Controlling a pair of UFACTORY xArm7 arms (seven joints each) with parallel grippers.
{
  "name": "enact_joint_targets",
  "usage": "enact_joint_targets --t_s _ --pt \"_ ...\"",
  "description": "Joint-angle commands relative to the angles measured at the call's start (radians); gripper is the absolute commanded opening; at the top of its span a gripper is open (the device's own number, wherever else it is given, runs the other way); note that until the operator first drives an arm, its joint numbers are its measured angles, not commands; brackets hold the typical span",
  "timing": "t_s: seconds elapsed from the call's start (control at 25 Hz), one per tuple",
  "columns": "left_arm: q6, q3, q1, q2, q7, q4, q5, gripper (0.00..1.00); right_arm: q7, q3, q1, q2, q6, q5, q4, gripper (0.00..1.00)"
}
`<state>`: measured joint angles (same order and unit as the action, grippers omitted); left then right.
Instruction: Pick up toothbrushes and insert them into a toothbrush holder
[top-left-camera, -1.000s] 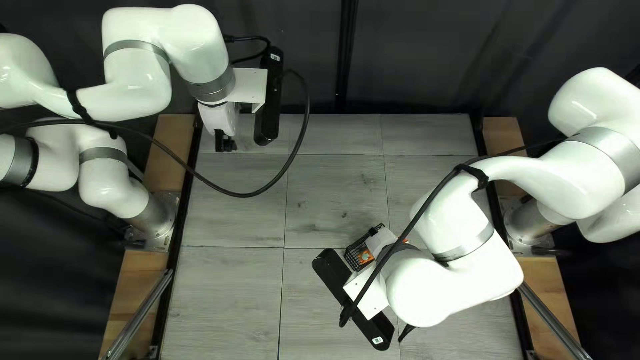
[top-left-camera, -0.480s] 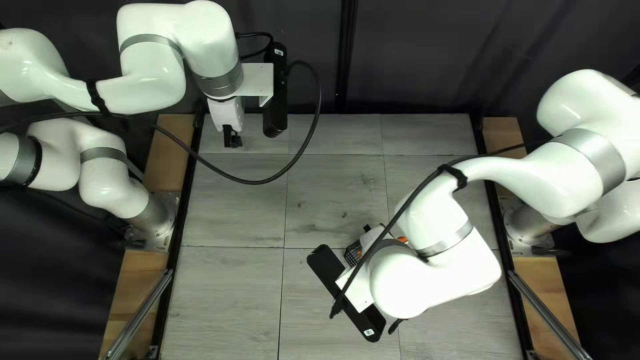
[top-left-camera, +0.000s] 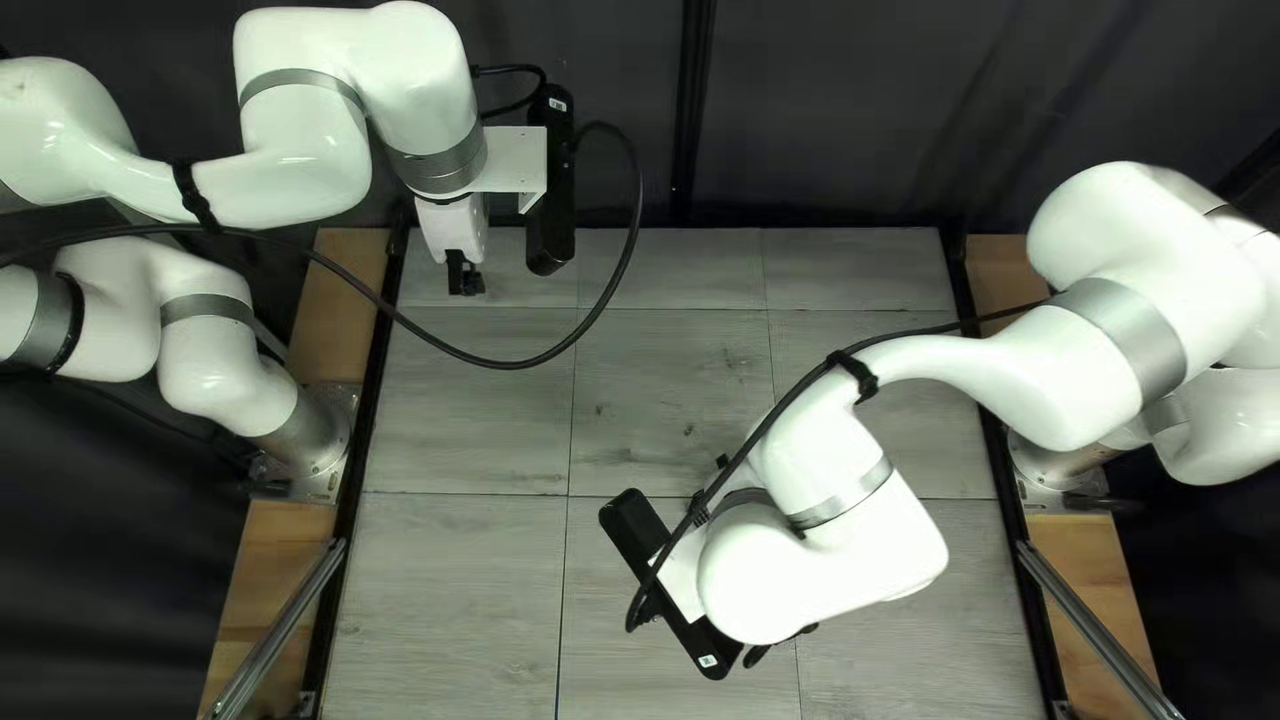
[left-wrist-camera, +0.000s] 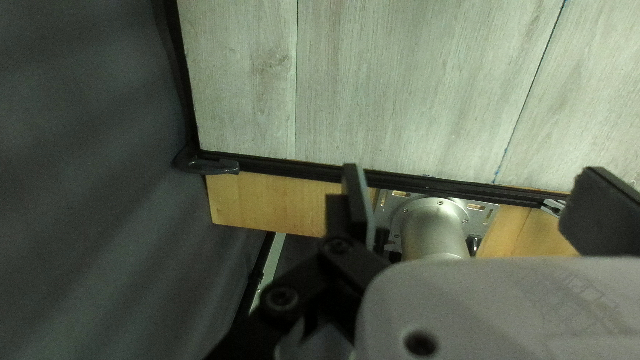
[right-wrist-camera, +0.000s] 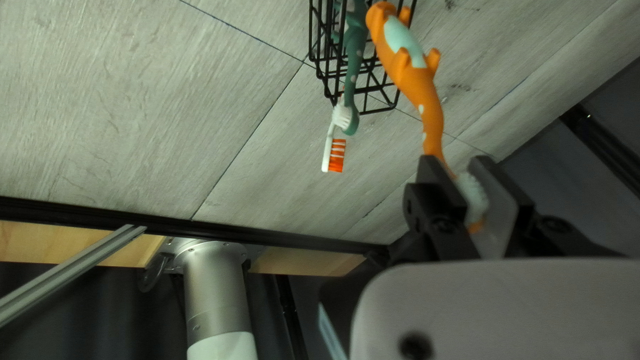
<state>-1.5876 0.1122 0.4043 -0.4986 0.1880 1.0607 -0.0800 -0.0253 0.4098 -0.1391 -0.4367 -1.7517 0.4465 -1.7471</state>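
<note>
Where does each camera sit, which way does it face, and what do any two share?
Top left: above the near edge, slanting down at the table and far curtain; both arms show.
Left wrist: on my left arm, looking down past my open left gripper at the table's left edge.
Right wrist: on my right arm, looking past my right gripper, clamped on an orange toothbrush, toward the wire holder.
Top left and right wrist share my right arm's base.

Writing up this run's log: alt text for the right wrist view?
Right hand gripping an orange brush by its head end, handle toward a black wire basket. A green brush sits in the basket; a white brush with orange bristles shows beside the green one's head.
</note>
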Motion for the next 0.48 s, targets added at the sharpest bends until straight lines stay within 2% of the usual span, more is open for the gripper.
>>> enact_joint_targets --t_s 0.04,0.48 --pt "0.0 0.0 0.0 0.0 0.0 0.0 0.0 1.0 -0.01 -0.004 -0.002 -0.012 -0.004 0.001 -0.007 0.01" --pt "0.0 0.0 0.0 0.0 0.0 0.0 0.0 1.0 0.002 0.0 0.017 -0.002 0.051 -0.011 0.043 0.01"
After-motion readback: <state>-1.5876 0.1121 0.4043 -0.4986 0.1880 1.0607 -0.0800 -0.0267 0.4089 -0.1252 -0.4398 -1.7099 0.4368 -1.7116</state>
